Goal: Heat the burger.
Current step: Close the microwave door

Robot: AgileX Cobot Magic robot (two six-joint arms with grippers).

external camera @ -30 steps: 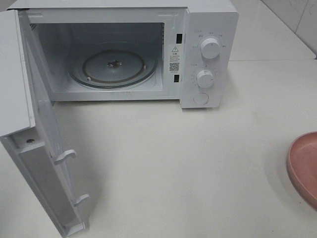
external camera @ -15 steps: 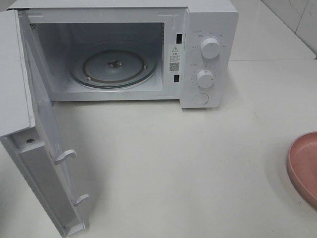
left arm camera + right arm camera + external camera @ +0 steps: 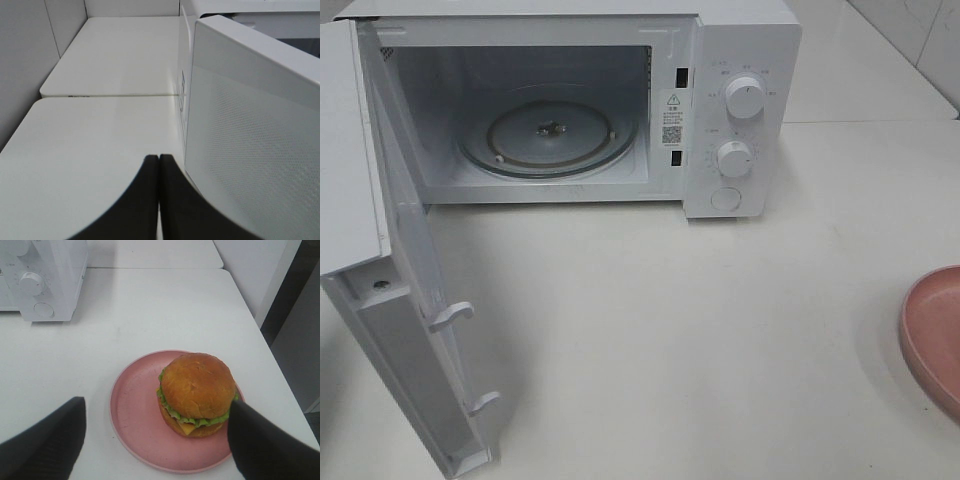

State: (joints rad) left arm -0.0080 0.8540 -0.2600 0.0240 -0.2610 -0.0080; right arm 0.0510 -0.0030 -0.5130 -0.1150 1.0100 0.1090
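Burger [image 3: 196, 394], whole with lettuce and cheese showing under its bun, is seated on the pink plate [image 3: 135, 415], towards the plate's side away from the microwave [image 3: 740, 110]. The right gripper [image 3: 157, 440] is held above it with jaws spread wide and nothing gripped. The plate lies on the white table [image 3: 670, 330], well apart from the microwave, whose door [image 3: 410, 330] is swung fully open. The left gripper [image 3: 159, 200] is seen just beside that door, jaws pressed together and empty.

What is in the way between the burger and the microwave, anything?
Nothing visible. The burger sits on the pink plate between the open right gripper fingers. The microwave door is swung wide open, the glass turntable is bare, and only bare white table lies between.
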